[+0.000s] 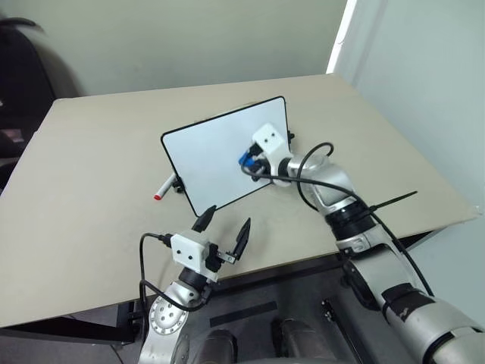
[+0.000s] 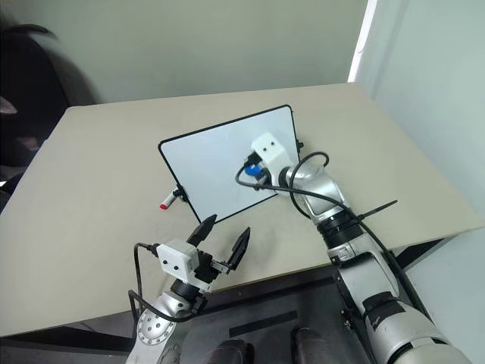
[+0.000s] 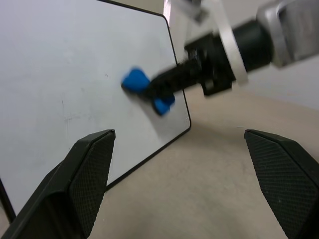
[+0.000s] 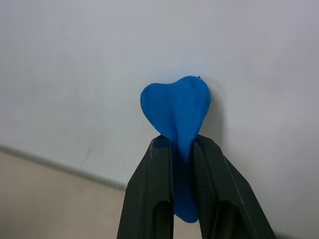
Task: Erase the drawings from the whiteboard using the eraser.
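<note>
The whiteboard (image 1: 212, 155) stands propped upright near the middle of the tan table (image 1: 91, 174). My right gripper (image 1: 248, 161) is shut on the blue eraser (image 4: 177, 107) and presses it flat against the board's right part, a little above the lower frame. The eraser (image 3: 135, 79) is squashed where the fingers pinch it. The drawings are hidden or out of view; the board surface I can see looks white. My left gripper (image 1: 229, 216) hovers open in front of the board's lower edge, holding nothing.
A white marker with a red cap (image 1: 165, 187) lies on the table at the board's lower left corner. The table's front edge (image 1: 303, 262) runs just under my left gripper. A dark chair (image 1: 19, 68) stands beyond the table's far left.
</note>
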Robot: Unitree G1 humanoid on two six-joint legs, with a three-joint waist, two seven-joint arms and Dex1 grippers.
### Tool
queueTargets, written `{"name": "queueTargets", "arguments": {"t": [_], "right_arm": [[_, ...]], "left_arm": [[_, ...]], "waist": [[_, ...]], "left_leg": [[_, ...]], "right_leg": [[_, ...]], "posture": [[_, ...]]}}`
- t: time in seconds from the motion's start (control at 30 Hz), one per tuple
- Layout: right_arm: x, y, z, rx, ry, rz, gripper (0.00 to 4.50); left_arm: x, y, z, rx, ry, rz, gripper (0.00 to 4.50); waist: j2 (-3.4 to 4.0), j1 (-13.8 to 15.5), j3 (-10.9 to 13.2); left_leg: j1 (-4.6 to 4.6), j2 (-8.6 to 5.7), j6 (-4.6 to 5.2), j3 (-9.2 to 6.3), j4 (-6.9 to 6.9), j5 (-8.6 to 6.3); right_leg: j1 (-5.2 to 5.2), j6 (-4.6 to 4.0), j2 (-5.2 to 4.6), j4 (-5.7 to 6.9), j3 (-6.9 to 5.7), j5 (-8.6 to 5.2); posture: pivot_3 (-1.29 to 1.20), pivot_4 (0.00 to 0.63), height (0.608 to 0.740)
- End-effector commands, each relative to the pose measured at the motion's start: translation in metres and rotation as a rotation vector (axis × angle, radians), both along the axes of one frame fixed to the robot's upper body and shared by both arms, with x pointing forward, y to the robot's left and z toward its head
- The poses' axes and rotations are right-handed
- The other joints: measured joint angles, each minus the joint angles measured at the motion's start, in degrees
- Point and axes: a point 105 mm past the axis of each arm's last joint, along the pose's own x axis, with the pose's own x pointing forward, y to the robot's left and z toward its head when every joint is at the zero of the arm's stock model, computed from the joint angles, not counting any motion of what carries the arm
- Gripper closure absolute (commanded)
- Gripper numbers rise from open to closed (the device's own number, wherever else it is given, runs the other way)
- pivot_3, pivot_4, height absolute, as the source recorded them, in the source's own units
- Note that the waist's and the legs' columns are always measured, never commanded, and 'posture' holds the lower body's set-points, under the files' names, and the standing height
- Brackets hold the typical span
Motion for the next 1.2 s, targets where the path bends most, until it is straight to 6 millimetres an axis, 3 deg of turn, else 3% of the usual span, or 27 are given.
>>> {"name": "queueTargets", "arguments": {"t": [0.03,0.23,0.43,0.7,0.97,1.17,1.2], "right_arm": [[-0.002,0.002,0.021,0.039,-0.060,0.012,4.12],[-0.008,-0.012,-0.003,0.026,-0.021,-0.016,4.12],[-0.023,-0.041,-0.014,0.076,0.024,-0.061,4.12],[-0.037,-0.108,-0.057,0.011,0.141,-0.264,4.12],[-0.042,-0.169,-0.068,-0.037,0.184,-0.479,4.12],[-0.043,-0.176,-0.072,-0.043,0.214,-0.508,4.12],[-0.042,-0.176,-0.071,-0.037,0.212,-0.508,3.84]], "left_arm": [[0.000,-0.003,0.009,-0.005,-0.038,-0.010,0.00],[0.000,-0.001,0.009,-0.001,-0.040,-0.009,0.00],[0.000,0.003,0.011,0.002,-0.043,-0.004,0.00],[0.000,0.004,0.012,0.006,-0.046,-0.006,0.00],[-0.002,0.004,0.012,0.008,-0.044,-0.004,0.00],[-0.002,0.005,0.013,0.012,-0.043,-0.004,0.00],[-0.002,0.006,0.013,0.013,-0.043,-0.004,0.00]], "waist": [[-0.08,0.06,-0.09],[-0.12,0.18,-0.41],[-0.13,0.65,-0.47],[-0.17,0.82,-0.47],[-0.17,0.73,-0.40],[-0.14,0.74,-0.39],[-0.14,0.76,-0.39]], "left_leg": [[0.01,0.00,0.01,-0.01,-0.01,0.00],[0.13,0.01,0.08,-0.02,0.00,0.02],[0.14,0.00,0.14,-0.01,0.01,-0.01],[0.17,0.00,0.13,-0.03,0.02,-0.05],[0.15,-0.01,0.15,-0.01,0.02,-0.03],[0.15,-0.01,0.22,-0.01,0.01,0.01],[0.14,-0.01,0.35,-0.01,0.01,0.08]], "right_leg": [[0.02,-0.02,0.00,0.00,0.00,0.02],[0.25,-0.16,-0.01,-0.02,-0.01,0.37],[0.27,-0.15,-0.01,-0.07,-0.01,0.35],[0.62,0.41,-0.01,-0.11,0.00,-0.01],[0.64,0.57,-0.01,-0.11,0.01,-0.10],[0.64,0.62,0.00,-0.11,0.01,-0.13],[0.64,0.65,0.00,-0.11,0.01,-0.15]], "posture": [[0.00,0.150,0.739],[0.00,0.150,0.739],[0.00,0.150,0.739],[0.00,0.150,0.739],[0.00,0.150,0.739],[0.00,0.150,0.739],[0.00,0.150,0.739]]}}
